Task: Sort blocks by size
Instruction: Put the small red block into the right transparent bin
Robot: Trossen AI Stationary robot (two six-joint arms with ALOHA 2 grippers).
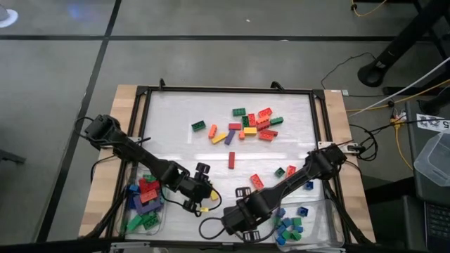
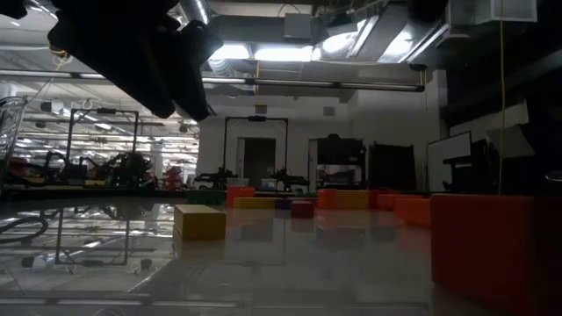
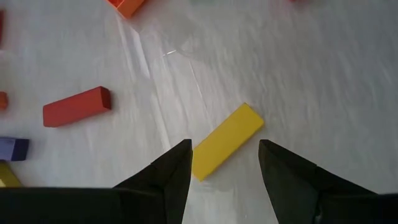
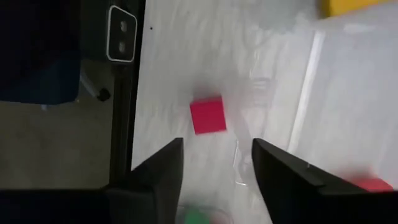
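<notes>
Left hand [image 3: 221, 171] open over yellow block [image 3: 226, 141]

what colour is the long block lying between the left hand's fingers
Yellow. The long block shows best in the left wrist view, lying on the white surface between the open left hand.

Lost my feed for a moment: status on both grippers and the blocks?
Left gripper open, over the yellow block, not gripping. Right gripper open, a small red block beyond its fingertips. Loose blocks remain unsorted mid-table. Nothing in the way.
</notes>
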